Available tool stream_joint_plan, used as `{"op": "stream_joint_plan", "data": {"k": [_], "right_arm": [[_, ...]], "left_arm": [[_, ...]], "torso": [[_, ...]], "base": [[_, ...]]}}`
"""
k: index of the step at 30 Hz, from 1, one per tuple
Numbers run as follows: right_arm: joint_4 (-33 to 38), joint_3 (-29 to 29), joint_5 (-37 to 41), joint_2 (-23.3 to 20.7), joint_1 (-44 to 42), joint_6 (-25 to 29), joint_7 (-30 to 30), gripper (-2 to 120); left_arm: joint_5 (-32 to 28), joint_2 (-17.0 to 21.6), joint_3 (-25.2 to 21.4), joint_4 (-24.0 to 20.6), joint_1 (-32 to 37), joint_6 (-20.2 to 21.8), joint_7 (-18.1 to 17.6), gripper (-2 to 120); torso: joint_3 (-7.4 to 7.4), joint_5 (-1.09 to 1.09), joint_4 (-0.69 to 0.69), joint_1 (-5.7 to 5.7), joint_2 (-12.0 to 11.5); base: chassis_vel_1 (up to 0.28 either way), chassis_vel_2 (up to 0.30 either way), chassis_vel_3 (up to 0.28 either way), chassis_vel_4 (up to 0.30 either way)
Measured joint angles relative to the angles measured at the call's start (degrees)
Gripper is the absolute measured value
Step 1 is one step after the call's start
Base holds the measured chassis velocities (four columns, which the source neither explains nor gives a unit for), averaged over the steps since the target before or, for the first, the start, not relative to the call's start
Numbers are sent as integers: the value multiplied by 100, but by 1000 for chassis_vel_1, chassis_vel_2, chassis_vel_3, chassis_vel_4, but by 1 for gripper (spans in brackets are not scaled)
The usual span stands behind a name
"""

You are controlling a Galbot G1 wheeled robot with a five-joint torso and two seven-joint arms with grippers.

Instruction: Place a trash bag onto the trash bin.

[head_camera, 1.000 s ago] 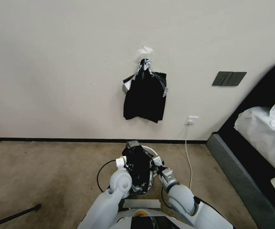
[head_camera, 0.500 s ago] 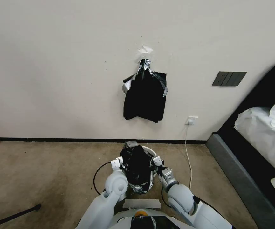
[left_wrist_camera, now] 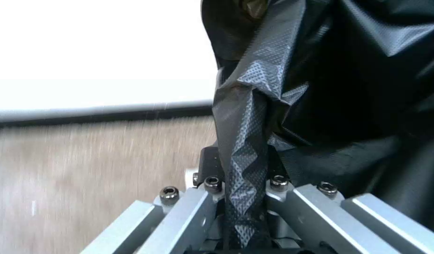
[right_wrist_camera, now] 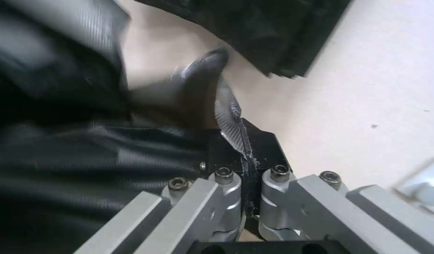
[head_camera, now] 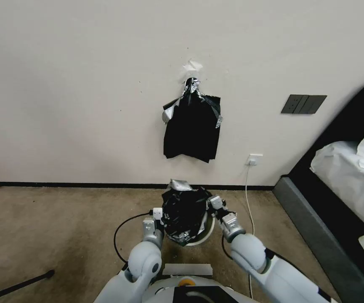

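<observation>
A plain cream wall met a tan, short-pile carpet floor along a dark skirting strip. Open carpet lay on the robot's left side of the work; on its right, a grey padded bed base with white bedding closed in the floor.

A flat rectangular bundle of black bags, bunched at a silvery crinkled top, hung flat against the wall, above the work and well apart from it. A dark switch panel and a white socket with a white cable sat on the wall toward the bed.

The small round cream-white plastic trash bin stood on the carpet near the skirting, just beside the cable; of it, an arc of its rolled rim showed on the side nearest the robot. The thin, glossy, crinkled black trash bag was held between both arms over the bin's mouth, covering most of it.

The left gripper was at the bag's left edge, its jaws closed narrowly on a twisted, embossed fold of the film. The right gripper was at the bag's right edge, its jaws pinched together on a thin ridge of the same bag, with the wall and the hanging bundle beyond.
</observation>
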Motion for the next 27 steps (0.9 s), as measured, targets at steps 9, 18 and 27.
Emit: {"op": "stream_joint_plan", "data": {"k": [9,18,27], "right_arm": [[-44,406,814,-786,-145,23,-44,0],[378,441,1292,-988,-591,21,-857,0],[583,411,1419,-533,-919,172,-837,0]], "left_arm": [[-188,338,-742,-401,507,-1378,886,1],[-1337,200,-1235,-604,580,-1761,669,1],[-1890,134,-1292,-717,722,-1322,244,1]], "torso": [[0,1,0,0,0],[0,0,2,0,0],[0,0,0,0,0]], "base": [[0,0,0,0],[0,0,0,0],[0,0,0,0]]}}
